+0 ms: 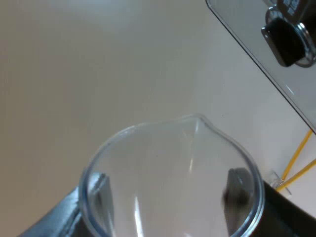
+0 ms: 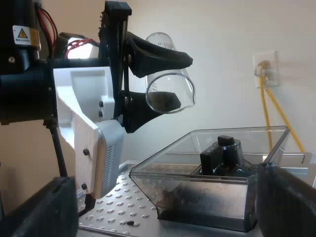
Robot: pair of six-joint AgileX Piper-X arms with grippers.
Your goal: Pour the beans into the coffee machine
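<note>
Our left pincer (image 2: 174,81) is clamped on the measuring glass (image 2: 170,94), which is tipped over on its side, up above the open bean hopper (image 2: 207,190) on the espresso machine (image 2: 113,207). A few dark beans (image 2: 168,200) sit in the hopper's bottom. Our right pincer (image 2: 163,211) is near the hopper, fingers wide apart, gripping nothing.

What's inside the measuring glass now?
Nothing visible: the measuring glass looks empty, held on its side in the left gripper. Its fingers cover parts of the wall, so a stray bean there would be hidden.
</note>
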